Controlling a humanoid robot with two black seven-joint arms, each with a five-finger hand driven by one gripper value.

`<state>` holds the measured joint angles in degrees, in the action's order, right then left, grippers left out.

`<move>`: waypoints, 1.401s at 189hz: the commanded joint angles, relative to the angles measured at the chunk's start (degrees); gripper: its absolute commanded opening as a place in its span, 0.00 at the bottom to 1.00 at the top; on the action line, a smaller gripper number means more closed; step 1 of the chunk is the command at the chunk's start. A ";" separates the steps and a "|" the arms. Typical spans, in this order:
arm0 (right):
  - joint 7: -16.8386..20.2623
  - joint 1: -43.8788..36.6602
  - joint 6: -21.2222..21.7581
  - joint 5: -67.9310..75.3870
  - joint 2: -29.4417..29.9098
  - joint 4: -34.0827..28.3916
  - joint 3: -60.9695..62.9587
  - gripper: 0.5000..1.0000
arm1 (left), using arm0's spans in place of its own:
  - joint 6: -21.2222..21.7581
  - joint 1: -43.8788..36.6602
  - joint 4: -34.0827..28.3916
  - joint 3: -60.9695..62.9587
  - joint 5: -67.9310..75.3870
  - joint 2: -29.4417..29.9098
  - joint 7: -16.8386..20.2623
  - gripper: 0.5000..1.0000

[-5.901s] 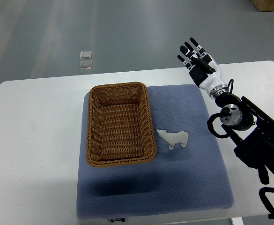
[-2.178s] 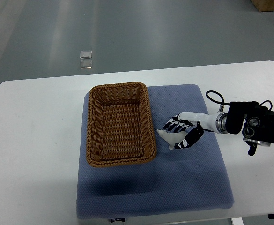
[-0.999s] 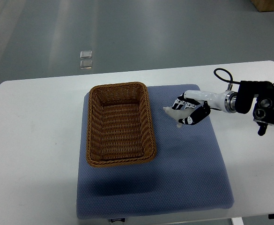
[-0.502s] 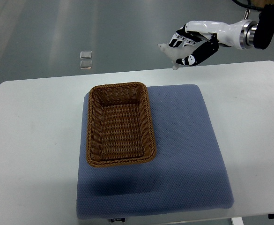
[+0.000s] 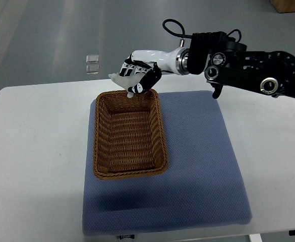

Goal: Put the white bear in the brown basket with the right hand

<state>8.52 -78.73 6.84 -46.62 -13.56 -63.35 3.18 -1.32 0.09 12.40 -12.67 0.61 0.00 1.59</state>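
My right hand (image 5: 137, 75) comes in from the right edge and hangs over the far rim of the brown wicker basket (image 5: 160, 136). Its fingers are curled around the white bear (image 5: 121, 79), whose head sticks out to the left of the hand. The bear is held in the air, above the basket's back edge. The basket stands on the left half of a blue mat (image 5: 202, 166) and holds nothing that I can see. My left arm is out of the picture.
The mat lies on a white table (image 5: 36, 151). The black forearm (image 5: 248, 68) stretches across the table's far right. Two small clear squares (image 5: 92, 63) lie on the grey floor beyond the table.
The right hand picked the bear up off the mat, lifted it high, then carried it left; it now hovers over the basket's far rim.
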 commanded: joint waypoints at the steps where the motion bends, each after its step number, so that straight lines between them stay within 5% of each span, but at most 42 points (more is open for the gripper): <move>1: -0.08 2.00 -0.60 -0.31 4.06 2.71 -0.28 0.19 | 0.00 0.00 0.00 -0.16 0.00 0.00 0.00 1.00; 128: -0.78 12.82 -5.52 -2.51 12.94 8.51 -0.36 0.29 | 0.00 0.00 -0.18 -0.16 0.00 0.00 0.00 1.00; 227: -1.14 12.20 -5.17 -2.51 11.80 8.60 -0.19 0.64 | 0.00 0.00 -0.18 -0.25 0.00 0.00 0.00 1.00; 265: -1.40 8.51 -5.17 -1.37 8.20 8.51 1.04 0.65 | 0.00 0.00 -0.18 -0.25 0.00 0.00 0.00 1.00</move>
<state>7.34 -67.92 1.74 -48.77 -3.31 -54.75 3.71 -1.32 0.09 12.21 -12.92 0.61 0.00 1.58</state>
